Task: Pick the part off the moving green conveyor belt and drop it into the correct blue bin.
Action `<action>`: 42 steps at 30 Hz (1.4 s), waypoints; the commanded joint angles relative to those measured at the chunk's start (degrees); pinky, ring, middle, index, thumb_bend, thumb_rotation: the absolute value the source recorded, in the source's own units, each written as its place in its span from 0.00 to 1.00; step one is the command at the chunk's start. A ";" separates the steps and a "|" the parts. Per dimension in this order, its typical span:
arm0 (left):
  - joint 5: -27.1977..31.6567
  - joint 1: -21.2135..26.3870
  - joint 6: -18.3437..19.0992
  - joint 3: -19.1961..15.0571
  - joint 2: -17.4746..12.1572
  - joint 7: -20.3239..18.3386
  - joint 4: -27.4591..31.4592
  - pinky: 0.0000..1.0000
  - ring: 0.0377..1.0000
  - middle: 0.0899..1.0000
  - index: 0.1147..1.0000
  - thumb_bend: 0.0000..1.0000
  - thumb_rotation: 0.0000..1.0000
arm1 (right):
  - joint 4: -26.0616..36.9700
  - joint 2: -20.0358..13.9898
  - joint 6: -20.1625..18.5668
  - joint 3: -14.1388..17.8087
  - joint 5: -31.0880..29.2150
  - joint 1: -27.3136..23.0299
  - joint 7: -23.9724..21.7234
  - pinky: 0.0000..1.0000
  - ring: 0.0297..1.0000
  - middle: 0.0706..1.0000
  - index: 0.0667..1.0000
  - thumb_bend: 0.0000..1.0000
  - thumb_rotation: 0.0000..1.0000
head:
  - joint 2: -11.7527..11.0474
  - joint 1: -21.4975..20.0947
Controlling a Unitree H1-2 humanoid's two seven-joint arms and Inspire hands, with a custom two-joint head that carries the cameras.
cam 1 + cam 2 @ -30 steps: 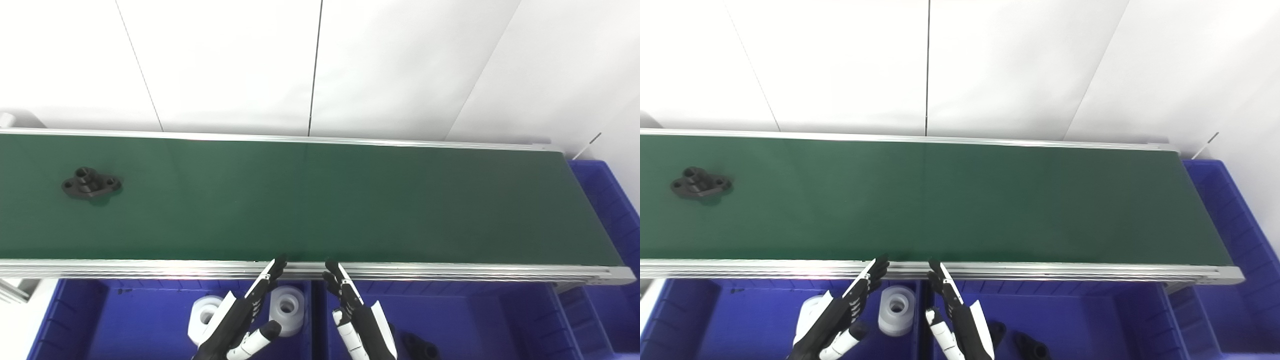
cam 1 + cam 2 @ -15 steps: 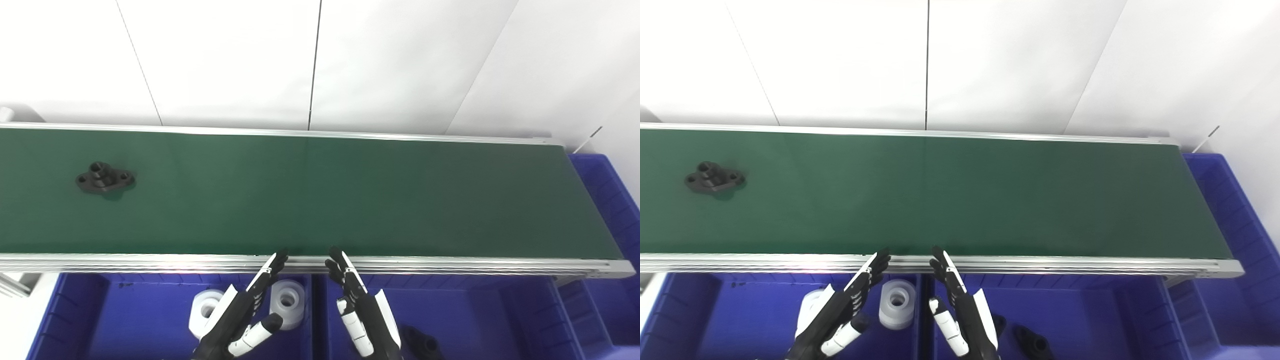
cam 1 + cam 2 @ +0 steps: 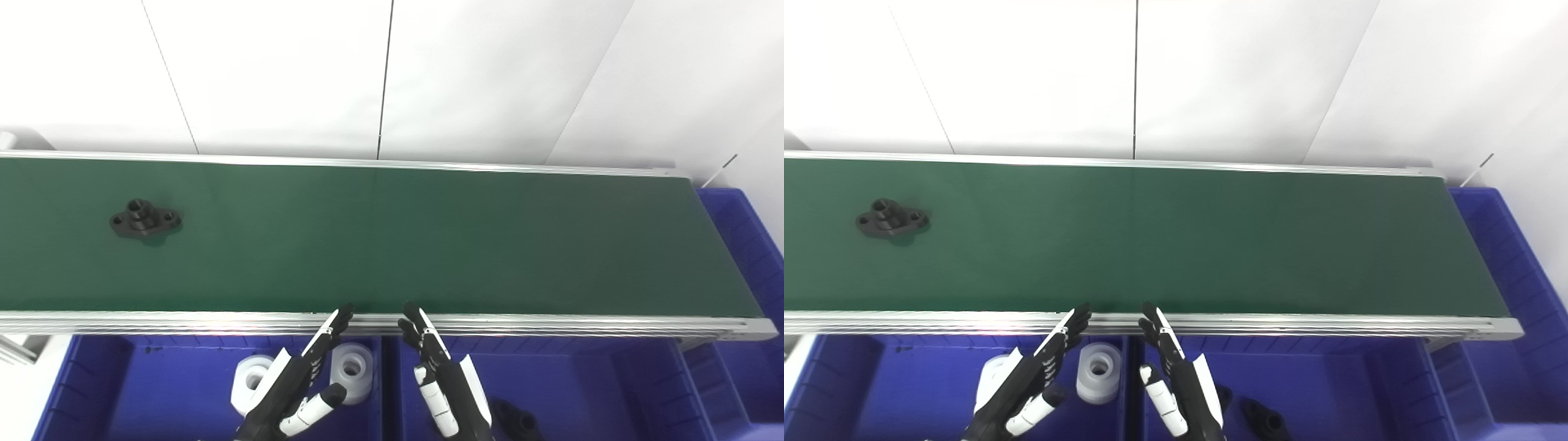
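Open hands wait at the belt's near edge

Both the left hand [image 3: 293,395] and right hand [image 3: 446,386] hold nothing, fingers spread, over the blue bins [image 3: 153,392]. The black part [image 3: 146,219] lies well to the far left on the green conveyor belt [image 3: 429,239], long axis running left-right; the left hand is nearer.

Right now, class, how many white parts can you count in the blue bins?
2. Both lie in the left blue bin: one white part right of the left hand, another white part partly behind it. More may be hidden.
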State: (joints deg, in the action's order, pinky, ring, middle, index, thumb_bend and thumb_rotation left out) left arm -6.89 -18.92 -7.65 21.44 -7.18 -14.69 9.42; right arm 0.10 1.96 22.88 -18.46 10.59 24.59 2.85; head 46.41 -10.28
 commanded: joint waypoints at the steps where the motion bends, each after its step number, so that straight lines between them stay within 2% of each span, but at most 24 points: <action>1: -0.05 0.56 -0.53 0.29 0.42 -0.05 1.68 1.00 1.00 1.00 1.00 0.78 0.90 | 1.56 0.67 -0.03 0.13 0.32 0.22 -0.24 0.92 0.94 0.96 0.96 0.64 1.00 | -0.07 0.13; 10: 0.03 0.49 -0.61 0.56 0.78 0.03 1.01 1.00 1.00 1.00 1.00 0.80 0.90 | 0.49 0.48 1.67 0.33 -0.03 0.18 -0.21 0.91 0.93 0.96 0.96 0.65 1.00 | -1.25 1.22; 12: -0.04 0.39 -1.17 0.64 0.87 0.17 0.69 1.00 1.00 1.00 1.00 0.79 0.90 | 0.29 0.45 1.84 0.35 -0.29 0.27 -0.30 0.91 0.93 0.96 0.96 0.64 1.00 | -2.22 1.61; 13: -0.11 0.31 -1.54 0.72 0.92 0.24 0.39 1.00 1.00 1.00 1.00 0.79 0.90 | 0.04 0.38 2.08 0.38 -0.38 0.34 -0.31 0.91 0.93 0.96 0.96 0.64 1.00 | -3.46 2.29; 14: -0.16 0.26 -1.76 0.77 0.95 0.27 0.20 1.00 1.00 1.00 1.00 0.79 0.90 | -0.15 0.34 2.24 0.40 -0.42 0.38 -0.32 0.91 0.93 0.96 0.96 0.64 1.00 | -3.46 2.29; 15: -0.51 0.20 -2.37 0.89 1.00 0.45 -0.27 1.00 1.00 1.00 1.00 0.79 0.90 | -0.71 0.20 2.70 0.46 -0.47 0.43 -0.25 0.91 0.93 0.96 0.96 0.64 1.00 | -4.83 3.23; 19: -1.76 0.18 -4.27 1.30 1.33 1.15 -2.60 1.00 1.00 1.00 1.00 0.78 0.89 | -3.04 -0.60 3.88 0.68 -1.32 0.35 -0.10 0.91 0.93 0.96 0.96 0.67 1.00 | -8.01 5.18; 22: -1.96 0.76 -5.94 1.39 1.76 1.58 -5.30 0.99 1.00 1.00 1.00 0.79 0.88 | -4.58 -1.22 4.01 0.74 -1.99 -0.13 0.28 0.91 0.93 0.96 0.96 0.66 1.00 | -10.96 6.44; 23: -1.96 0.90 -6.35 1.38 1.88 1.65 -5.95 0.99 1.00 1.00 1.00 0.79 0.88 | -4.97 -1.40 4.02 0.71 -2.11 -0.30 0.44 0.90 0.93 0.96 0.96 0.66 1.00 | -10.96 6.44; 24: -1.99 1.07 -6.42 1.28 2.12 1.77 -6.59 0.99 1.00 1.00 1.00 0.79 0.88 | -5.54 -1.64 4.02 0.67 -2.48 -0.56 0.60 0.90 0.93 0.96 0.96 0.66 1.00 | -12.35 7.00; 25: -2.04 1.20 -6.51 1.19 2.32 1.86 -7.08 0.99 1.00 1.00 1.00 0.80 0.87 | -5.98 -1.83 4.01 0.61 -2.78 -0.78 0.75 0.91 0.94 0.96 0.96 0.65 1.00 | -12.58 7.10; 26: -2.35 1.45 -7.16 1.08 2.57 2.17 -7.94 0.98 1.00 1.00 1.00 0.81 0.86 | -6.49 -2.05 4.01 0.60 -3.02 -1.01 0.85 0.91 0.94 0.96 0.95 0.64 1.00 | -13.89 7.78; 27: -2.59 1.63 -7.70 1.02 2.74 2.41 -8.56 0.97 1.00 1.00 1.00 0.80 0.86 | -6.84 -2.23 4.00 0.56 -3.19 -1.17 0.95 0.91 0.94 0.96 0.96 0.64 1.00 | -13.89 7.78; 28: -2.90 1.96 -8.57 1.00 2.88 2.69 -9.56 0.97 1.00 1.00 1.00 0.80 0.85 | -7.27 -2.43 4.01 0.51 -3.35 -1.43 1.06 0.91 0.94 0.96 0.96 0.64 1.00 | -15.04 8.50; 33: -4.22 3.05 -11.11 1.14 3.30 3.74 -13.04 0.89 0.98 1.00 1.00 0.83 0.85 | -9.17 -3.12 4.04 0.46 -4.22 -2.48 1.27 0.91 0.94 0.96 0.96 0.65 1.00 | -17.63 10.19; 42: -5.43 3.98 -14.08 1.18 4.09 4.79 -16.74 0.84 0.95 0.97 0.99 0.84 0.85 | -11.33 -4.35 4.05 -0.36 -4.46 -3.87 2.79 0.89 0.93 0.96 0.96 0.58 1.00 | -20.05 11.95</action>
State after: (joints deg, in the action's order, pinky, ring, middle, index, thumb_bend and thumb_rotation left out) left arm -11.87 -15.72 -19.29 22.54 -3.59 -10.60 -7.80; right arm -11.96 -2.33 23.58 -18.44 6.44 21.15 5.11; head 26.28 1.58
